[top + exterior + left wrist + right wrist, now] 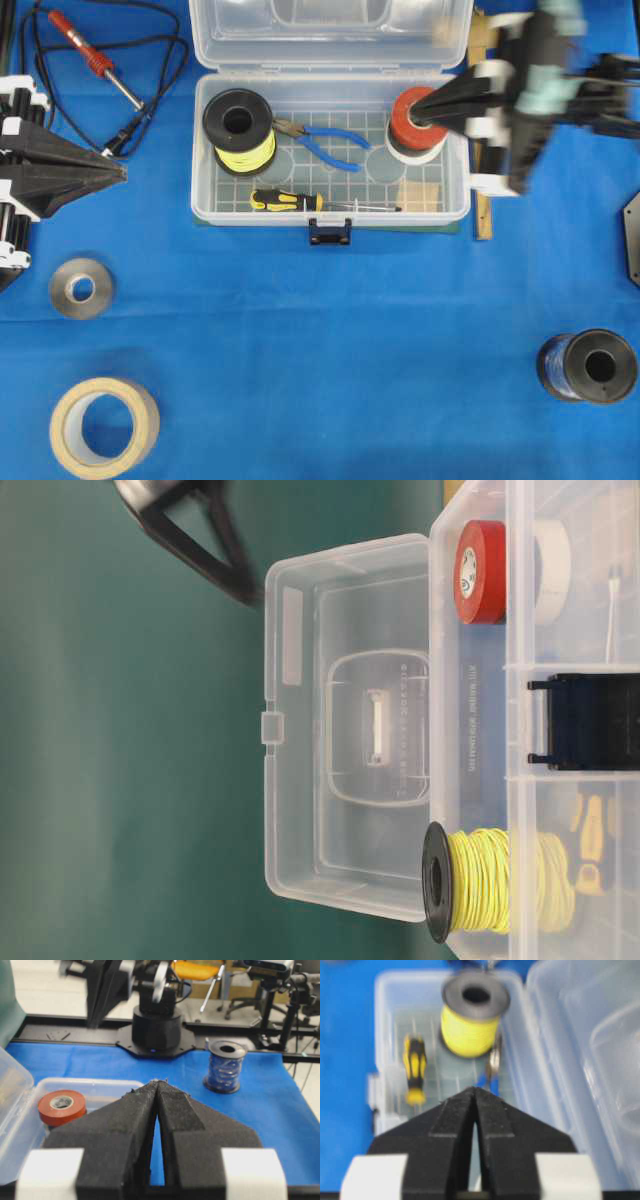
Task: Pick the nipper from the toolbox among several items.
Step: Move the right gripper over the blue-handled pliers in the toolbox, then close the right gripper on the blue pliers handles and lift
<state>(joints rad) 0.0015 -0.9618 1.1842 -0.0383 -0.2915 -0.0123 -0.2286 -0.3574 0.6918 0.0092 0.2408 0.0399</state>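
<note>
Right now the toolbox [330, 214] sits in the upper middle of the overhead frame with its lid thrown back toward the top edge and its dark blue latch [330, 232] facing the lower edge. Inside it, the nipper [322, 143] lies flat on the grid base near the centre, blue handles pointing right and dark tips pointing left, just beside the yellow wire spool [239, 130] that stands in the box's left end. Below the nipper, along the front wall, lies the yellow-and-black screwdriver [288, 201]. A red tape roll [416, 118] stacked on a white one fills the box's right end.

The right gripper [412, 116] reaches in from the right of the overhead frame, its fingers pressed together with nothing between them, tips hovering over the red roll. In its own wrist view the shut tips [474, 1091] point down the length of the box toward the yellow spool, the nipper partly showing beyond them.

The left gripper [122, 172] rests at the left edge, well apart from the box, fingers likewise together and empty.

On the blue bench [330, 340] outside the box lie a red-handled soldering iron [92, 59] at upper left, a metal ring [81, 288] and a tan tape roll [104, 426] at lower left, and a blue wire spool [587, 366] at lower right.
</note>
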